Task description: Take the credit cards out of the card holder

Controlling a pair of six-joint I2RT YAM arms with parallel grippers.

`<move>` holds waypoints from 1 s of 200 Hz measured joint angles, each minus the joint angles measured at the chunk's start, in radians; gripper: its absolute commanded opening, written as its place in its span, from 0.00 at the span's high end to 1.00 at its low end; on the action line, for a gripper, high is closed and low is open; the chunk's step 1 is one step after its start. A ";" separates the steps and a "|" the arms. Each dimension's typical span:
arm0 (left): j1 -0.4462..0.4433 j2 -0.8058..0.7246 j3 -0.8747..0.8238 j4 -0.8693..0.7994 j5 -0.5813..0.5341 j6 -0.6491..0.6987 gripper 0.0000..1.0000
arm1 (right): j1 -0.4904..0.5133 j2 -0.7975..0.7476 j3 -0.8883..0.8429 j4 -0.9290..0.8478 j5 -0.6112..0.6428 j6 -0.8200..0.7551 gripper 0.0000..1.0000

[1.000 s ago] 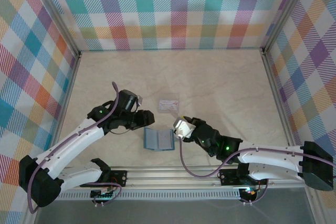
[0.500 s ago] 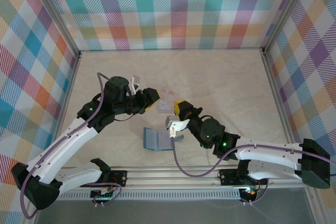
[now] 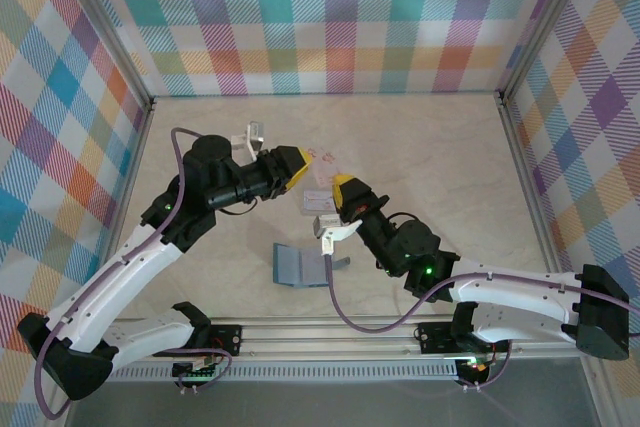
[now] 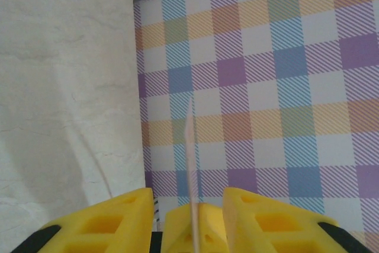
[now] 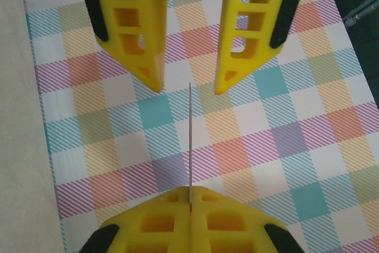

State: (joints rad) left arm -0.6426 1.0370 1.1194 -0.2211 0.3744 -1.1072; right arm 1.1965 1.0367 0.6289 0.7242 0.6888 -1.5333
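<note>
While the card holder (image 3: pixel 301 265) lies open on the table (image 3: pixel 430 147), the right gripper (image 5: pixel 190 191) sits just beyond its far edge, fingers pressed together on one end of a thin credit card (image 5: pixel 190 140); that card stands edge-on, its free end reaching between the fingers of the left gripper (image 5: pixel 189 89), which stand narrowly apart on either side without touching it; a second pale card (image 3: pixel 317 199) lies flat beyond the holder.
</note>
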 measured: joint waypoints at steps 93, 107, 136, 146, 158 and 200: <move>-0.050 0.056 0.052 -0.018 -0.007 0.035 0.79 | -0.023 0.000 0.022 -0.030 0.000 0.042 0.98; -0.050 0.066 0.060 -0.020 -0.008 0.041 0.83 | -0.026 0.000 0.022 -0.039 0.000 0.052 0.97; -0.050 0.076 0.063 -0.021 -0.008 0.050 0.89 | -0.031 -0.002 0.022 -0.049 0.000 0.060 0.94; -0.050 0.080 0.064 -0.022 -0.008 0.050 0.91 | -0.032 -0.005 0.022 -0.053 -0.001 0.066 0.92; -0.050 0.086 0.069 -0.027 -0.005 0.050 0.93 | -0.033 -0.011 0.022 -0.064 -0.001 0.077 0.89; -0.050 0.095 0.097 -0.089 -0.002 0.078 0.96 | -0.044 -0.043 0.022 -0.118 -0.017 0.127 0.44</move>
State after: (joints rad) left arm -0.6926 1.1320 1.2160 -0.3099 0.3725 -1.0290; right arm 1.1522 0.9936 0.6510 0.6060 0.6716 -1.4059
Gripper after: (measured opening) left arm 0.056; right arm 0.419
